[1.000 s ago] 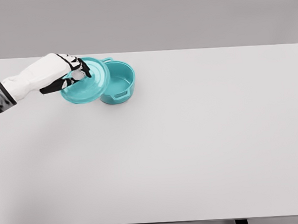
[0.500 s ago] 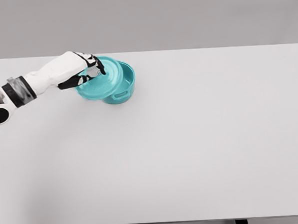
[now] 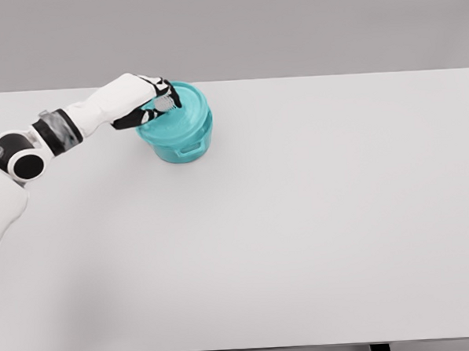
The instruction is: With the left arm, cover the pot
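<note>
White tabletop [image 3: 300,235]: the left hand [image 3: 148,100] grips the teal lid [image 3: 172,120] by its knob, tilted over the pot [image 3: 187,148].

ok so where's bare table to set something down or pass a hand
Nearly all of the table is bare: everything right of the pot to the right edge, and the whole near half. The one crowded patch is the far left, where the left robot hand holds the lid on the pot and its arm crosses in from the left edge.
</note>
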